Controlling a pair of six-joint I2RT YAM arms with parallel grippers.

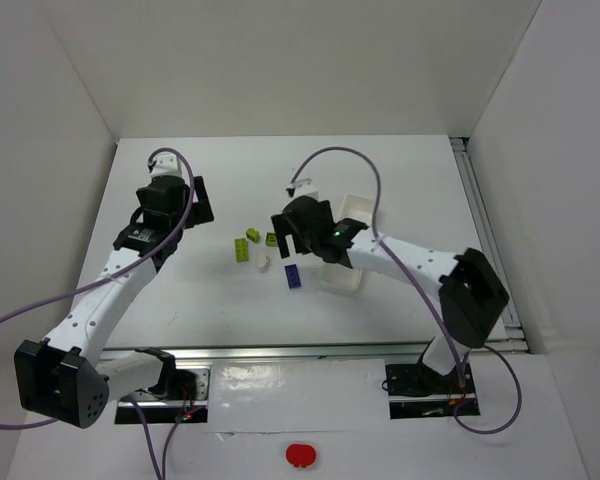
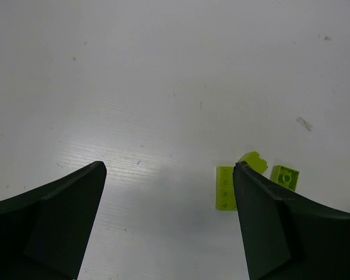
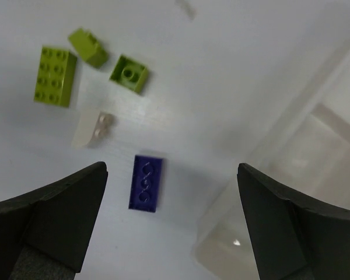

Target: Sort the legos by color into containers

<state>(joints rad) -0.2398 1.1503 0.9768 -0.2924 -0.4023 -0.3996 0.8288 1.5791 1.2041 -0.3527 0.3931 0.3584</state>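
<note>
Right arm hides most of the white tray (image 1: pixel 360 210). Right gripper (image 3: pixel 171 168) hangs wide open, empty, purple brick (image 3: pixel 146 182) seen between its fingers; left gripper (image 2: pixel 169 166) also open, empty.

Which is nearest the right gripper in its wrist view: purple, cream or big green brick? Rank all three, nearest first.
1. purple brick, lower centre, beside the right gripper.
2. cream brick, farther up-left.
3. big green brick, top left.
</note>
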